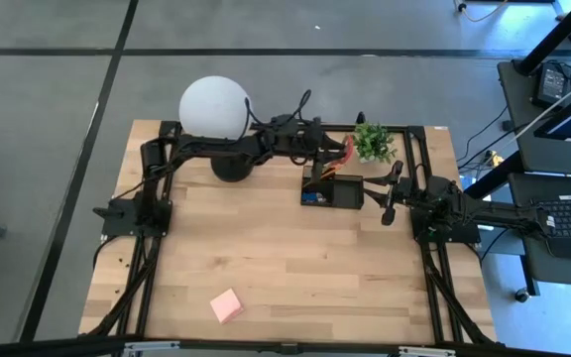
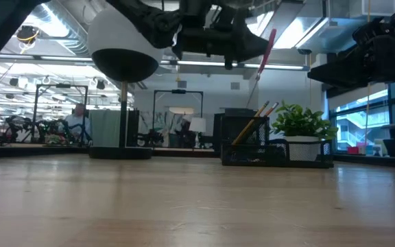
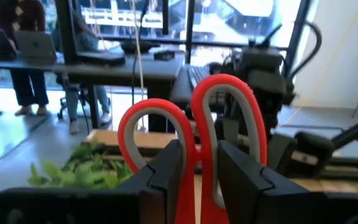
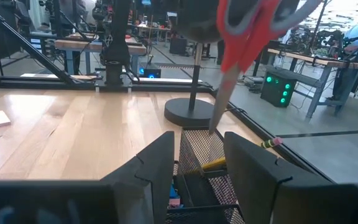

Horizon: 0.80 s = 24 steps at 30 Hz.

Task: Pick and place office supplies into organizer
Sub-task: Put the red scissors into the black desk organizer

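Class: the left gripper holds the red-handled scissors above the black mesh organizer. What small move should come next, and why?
Probably a slow, straight lowering. The left gripper is clamped on the red-handled scissors, whose blade tips already point into the black mesh organizer, though they have not sunk deep. The pencils stand in it too, so go gently. The right gripper waits, open, beside it.

Lamp (image 1: pixel 216 109) and plant (image 1: pixel 374 142) crowd the organizer (image 1: pixel 330 189); the near tabletop (image 1: pixel 295 268) lies open.
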{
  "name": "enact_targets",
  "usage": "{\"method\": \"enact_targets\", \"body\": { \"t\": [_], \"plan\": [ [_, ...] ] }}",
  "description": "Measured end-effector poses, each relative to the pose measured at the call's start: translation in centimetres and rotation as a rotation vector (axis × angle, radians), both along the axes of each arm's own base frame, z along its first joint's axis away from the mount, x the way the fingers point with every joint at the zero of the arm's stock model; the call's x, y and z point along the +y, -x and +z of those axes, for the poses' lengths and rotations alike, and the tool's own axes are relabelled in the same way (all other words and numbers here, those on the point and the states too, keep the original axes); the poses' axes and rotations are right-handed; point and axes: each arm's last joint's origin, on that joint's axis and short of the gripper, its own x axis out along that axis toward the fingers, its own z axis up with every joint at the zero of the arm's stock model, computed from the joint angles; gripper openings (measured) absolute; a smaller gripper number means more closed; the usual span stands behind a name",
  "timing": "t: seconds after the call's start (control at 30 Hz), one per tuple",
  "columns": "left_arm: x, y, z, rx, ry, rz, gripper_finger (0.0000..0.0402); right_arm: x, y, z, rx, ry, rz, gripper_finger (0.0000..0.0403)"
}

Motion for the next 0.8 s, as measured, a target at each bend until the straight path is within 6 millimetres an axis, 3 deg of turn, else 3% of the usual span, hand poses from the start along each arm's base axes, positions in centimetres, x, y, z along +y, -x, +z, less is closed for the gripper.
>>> {"method": "enact_targets", "body": {
  "t": [0.37,0.53,0.8],
  "plan": [
    [0.6,1.6,-4.1,0.046,0.012,0.077,0.0088,0.0,0.0,0.0,0.002,0.003,0.0,0.0145],
    [0.9,2.2,-5.0,0.045,0.022,0.087,0.0088,0.0,0.0,0.0,0.002,0.003,0.0,0.0145],
    [1.0,1.9,-7.0,0.098,0.065,0.093,0.0088,0.0,0.0,0.0,0.002,0.003,0.0,0.0145]
  ]
}}
